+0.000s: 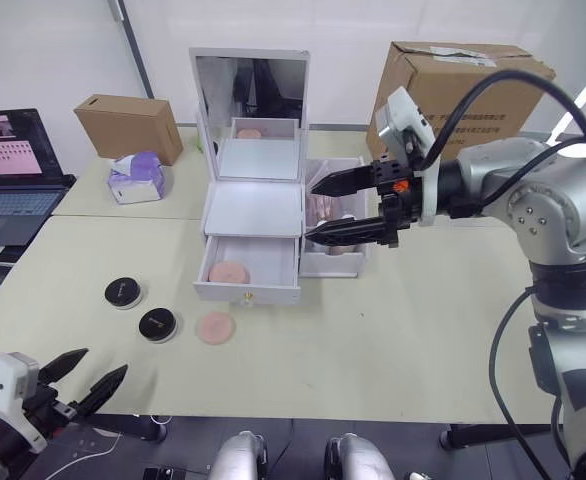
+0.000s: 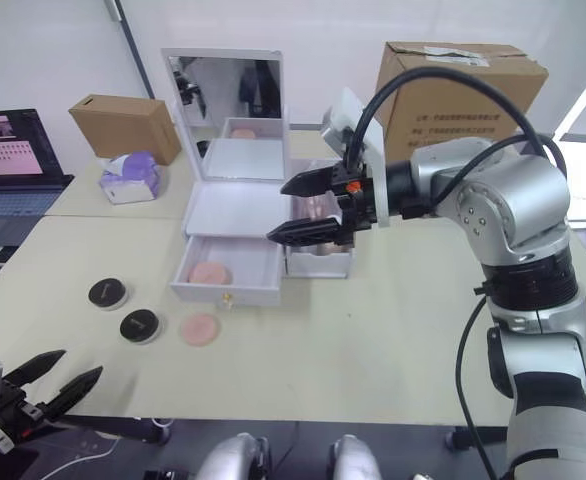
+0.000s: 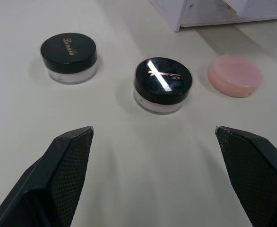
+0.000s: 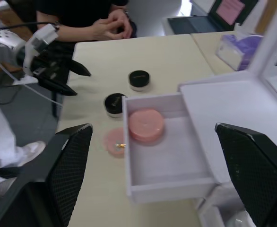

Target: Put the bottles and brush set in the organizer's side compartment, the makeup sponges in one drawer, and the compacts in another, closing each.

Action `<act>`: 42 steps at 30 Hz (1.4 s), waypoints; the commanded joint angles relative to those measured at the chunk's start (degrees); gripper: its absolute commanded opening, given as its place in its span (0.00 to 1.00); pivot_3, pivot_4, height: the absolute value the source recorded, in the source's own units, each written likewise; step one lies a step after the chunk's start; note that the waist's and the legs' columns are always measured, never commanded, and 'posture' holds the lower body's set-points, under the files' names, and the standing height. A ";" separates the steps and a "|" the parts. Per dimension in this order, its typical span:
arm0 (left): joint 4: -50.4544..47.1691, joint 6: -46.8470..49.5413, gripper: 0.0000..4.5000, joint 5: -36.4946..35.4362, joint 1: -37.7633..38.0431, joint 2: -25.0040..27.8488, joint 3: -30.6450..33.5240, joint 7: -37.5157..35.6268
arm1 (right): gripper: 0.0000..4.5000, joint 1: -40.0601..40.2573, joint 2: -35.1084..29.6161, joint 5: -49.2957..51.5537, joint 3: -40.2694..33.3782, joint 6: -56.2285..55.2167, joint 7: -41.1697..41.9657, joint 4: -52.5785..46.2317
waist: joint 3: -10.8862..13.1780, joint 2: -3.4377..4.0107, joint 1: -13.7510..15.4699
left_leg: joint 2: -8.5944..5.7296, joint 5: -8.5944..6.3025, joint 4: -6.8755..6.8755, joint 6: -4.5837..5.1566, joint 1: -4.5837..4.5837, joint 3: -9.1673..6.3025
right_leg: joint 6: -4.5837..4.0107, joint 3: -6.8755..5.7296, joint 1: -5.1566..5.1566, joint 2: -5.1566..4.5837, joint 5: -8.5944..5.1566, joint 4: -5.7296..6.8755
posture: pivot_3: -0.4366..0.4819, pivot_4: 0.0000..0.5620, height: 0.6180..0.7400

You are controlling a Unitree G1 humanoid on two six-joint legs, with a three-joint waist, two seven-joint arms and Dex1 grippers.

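The white organizer (image 1: 251, 190) stands mid-table with its mirror up and its lower drawer (image 1: 248, 270) pulled out. One pink makeup sponge (image 1: 229, 272) lies in that drawer, and another (image 1: 216, 327) lies on the table in front of it. Two black-lidded compacts (image 1: 123, 293) (image 1: 158, 324) sit to the left. My right gripper (image 1: 311, 208) is open and empty, hovering over the side compartment (image 1: 335, 262). Pinkish items lie in that compartment, partly hidden; I cannot tell bottles from brush set. My left gripper (image 1: 105, 360) is open at the near left edge, facing the compacts (image 3: 162, 84).
A laptop (image 1: 13, 165) is at the far left, beside a purple tissue pack (image 1: 135, 177) and a small cardboard box (image 1: 128, 127). A large cardboard box (image 1: 463, 90) stands at the back right. A person's clasped hands (image 4: 112, 23) rest beyond the table.
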 commanded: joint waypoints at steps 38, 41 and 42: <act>-7.57 18.60 0.80 17.88 -23.09 -4.53 -36.24 27.81 | 1.00 1.08 -2.88 6.23 -7.81 12.83 -10.61 -9.07 | -0.07 0.10 -0.02 | -0.04 0.28 0.08 0.55 -0.16 -0.01 | 0.33 -0.01 0.12 0.52 0.20 0.18 | 0.48 0.27 0.92; -8.43 19.57 0.66 16.83 -22.15 -4.99 -34.65 28.45 | 1.00 1.47 -3.03 6.01 -7.64 12.27 -10.68 -8.97 | -0.07 0.10 -0.03 | -0.04 0.28 0.08 0.54 -0.17 -0.01 | 0.33 0.00 0.12 0.51 0.20 0.17 | 0.48 0.27 0.92; -9.21 19.91 0.66 16.24 -21.58 -5.11 -34.09 28.40 | 1.00 1.65 -3.06 5.88 -7.54 11.98 -10.66 -8.90 | -0.07 0.10 -0.04 | -0.04 0.28 0.08 0.54 -0.16 -0.02 | 0.33 0.00 0.12 0.51 0.20 0.16 | 0.48 0.27 0.92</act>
